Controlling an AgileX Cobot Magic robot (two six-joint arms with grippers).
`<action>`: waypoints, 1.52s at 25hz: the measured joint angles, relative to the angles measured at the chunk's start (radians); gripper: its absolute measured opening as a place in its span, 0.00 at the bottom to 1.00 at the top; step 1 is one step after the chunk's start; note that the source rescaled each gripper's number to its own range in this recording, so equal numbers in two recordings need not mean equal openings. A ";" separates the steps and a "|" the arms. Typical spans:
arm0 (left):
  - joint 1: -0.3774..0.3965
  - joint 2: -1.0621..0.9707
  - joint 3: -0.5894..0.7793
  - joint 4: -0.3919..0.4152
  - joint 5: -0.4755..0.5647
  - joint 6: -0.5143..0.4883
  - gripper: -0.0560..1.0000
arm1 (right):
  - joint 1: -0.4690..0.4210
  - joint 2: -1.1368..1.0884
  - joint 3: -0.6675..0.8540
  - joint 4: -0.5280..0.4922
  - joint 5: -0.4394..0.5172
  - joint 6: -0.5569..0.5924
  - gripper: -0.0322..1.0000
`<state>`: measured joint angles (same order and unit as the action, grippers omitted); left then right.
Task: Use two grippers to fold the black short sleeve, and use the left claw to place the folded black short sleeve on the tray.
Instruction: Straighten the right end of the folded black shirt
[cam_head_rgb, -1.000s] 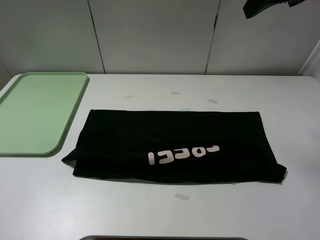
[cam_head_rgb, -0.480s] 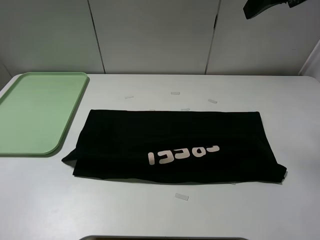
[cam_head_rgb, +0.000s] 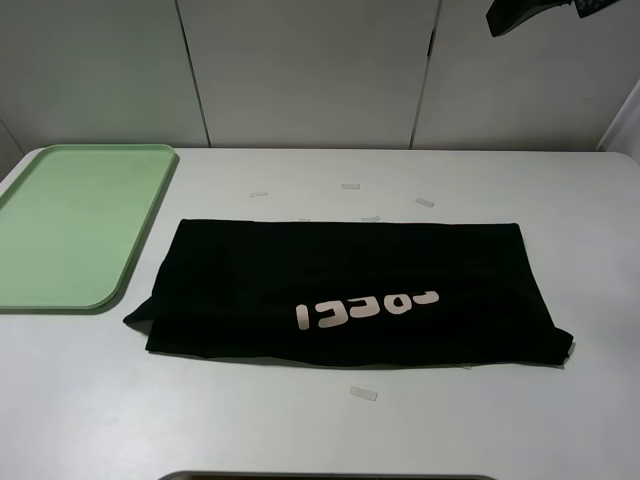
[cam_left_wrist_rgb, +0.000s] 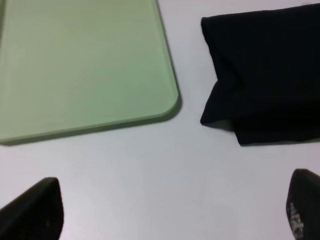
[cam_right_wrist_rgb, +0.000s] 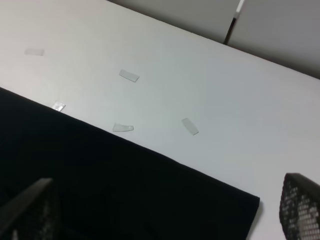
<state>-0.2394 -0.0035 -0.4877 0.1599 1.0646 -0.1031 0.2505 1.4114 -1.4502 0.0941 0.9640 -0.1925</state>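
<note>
Tape strips (cam_right_wrist_rgb: 129, 75) dot the table (cam_head_rgb: 300, 430) beyond the right gripper (cam_right_wrist_rgb: 162, 215); the tray (cam_left_wrist_rgb: 75, 65) lies ahead of the left gripper (cam_left_wrist_rgb: 167, 215). Both gape wide, empty. The folded shirt (cam_head_rgb: 350, 290), lettering up, lies below the right gripper.

The white table (cam_head_rgb: 90, 400) is carrying small clear tape strips (cam_head_rgb: 350, 186). Most of them are lying apart from each other toward its far edge, and one single strip (cam_head_rgb: 364, 394) is lying near its front edge. Pale wall panels (cam_head_rgb: 300, 70) are standing behind the far edge.
</note>
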 joint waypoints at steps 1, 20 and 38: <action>0.002 0.000 0.000 0.000 0.000 0.000 0.88 | 0.000 0.000 0.000 0.000 0.000 0.008 0.96; 0.004 0.000 0.000 -0.048 0.000 -0.026 0.88 | 0.000 0.068 0.006 0.041 0.026 0.069 0.96; 0.004 0.000 0.000 -0.048 0.000 -0.026 0.88 | 0.000 0.334 0.115 0.141 -0.016 -0.015 0.96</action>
<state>-0.2350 -0.0035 -0.4877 0.1124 1.0645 -0.1290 0.2505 1.7453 -1.3352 0.2350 0.9481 -0.2072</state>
